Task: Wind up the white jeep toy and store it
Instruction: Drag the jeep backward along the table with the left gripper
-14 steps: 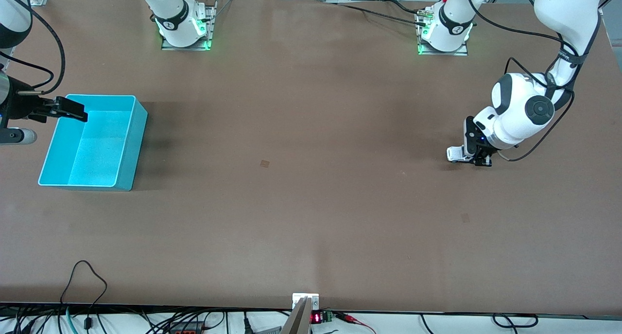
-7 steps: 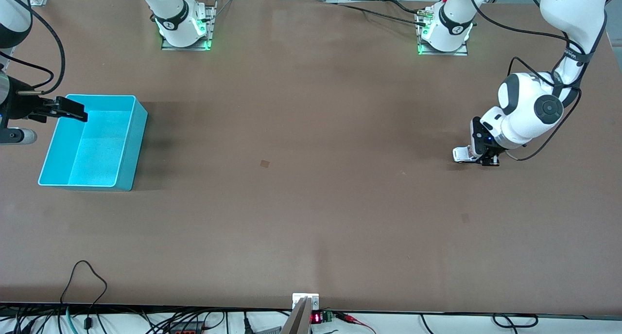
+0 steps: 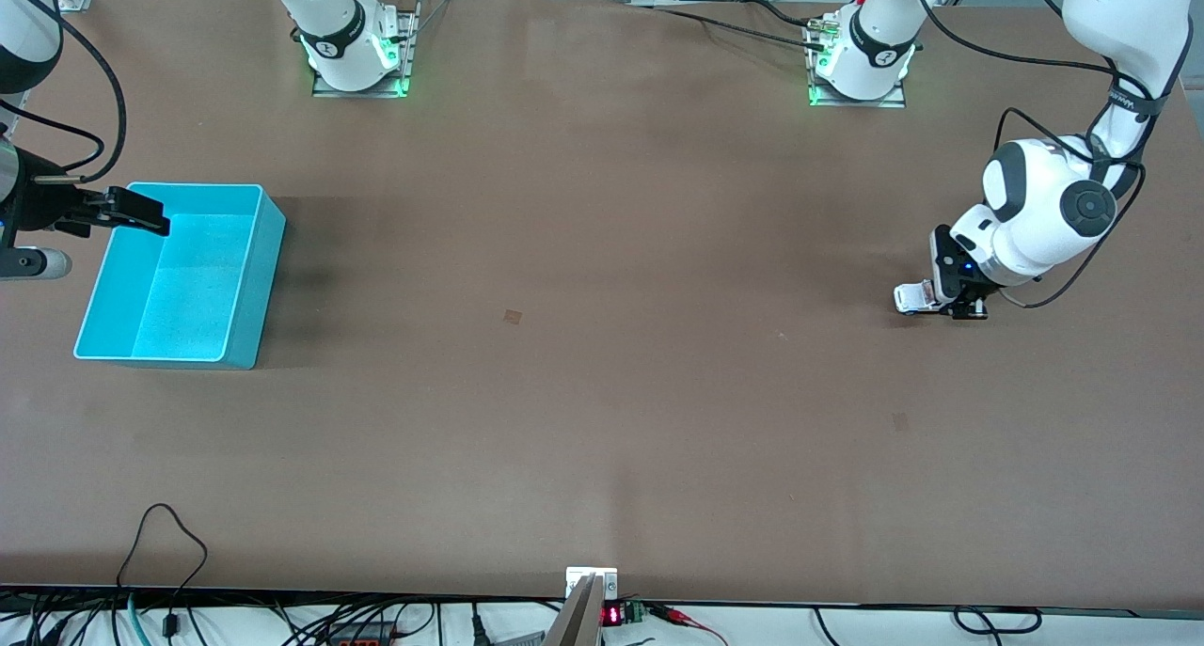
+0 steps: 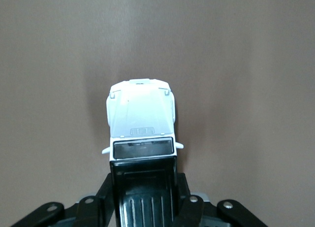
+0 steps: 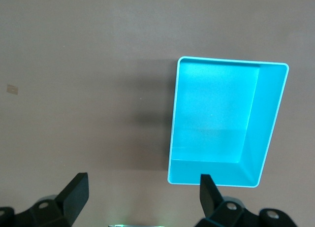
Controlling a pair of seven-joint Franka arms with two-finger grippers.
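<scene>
Presently I find the left gripper point(image 3: 952, 303) low at the table point(image 3: 602, 392) toward the left arm's end, its fingers point(image 4: 101, 200) closed against the flanks of the white jeep toy point(image 3: 910, 297). From the left wrist view I confirm the grip: the black roof sits between the two black fingers, while the white hood and windscreen of the toy point(image 4: 141, 126) project out past the fingertips. The toy appears to rest with its wheels on the table surface, though from the front view I cannot be certain of contact, since the gripper body covers its rear portion. Its nose points toward the right arm's end of the table.

I note the right gripper point(image 3: 141, 213) waiting over the rim of the cyan bin point(image 3: 235, 345) at the right arm's end of the table. Its fingers point(image 5: 74, 190) stand wide apart with nothing between them, as the right wrist view shows. The bin point(image 5: 268, 113) sits upright on the table, and its interior shows only bare cyan floor. The bin and the toy lie well apart, at the two ends of the table.
</scene>
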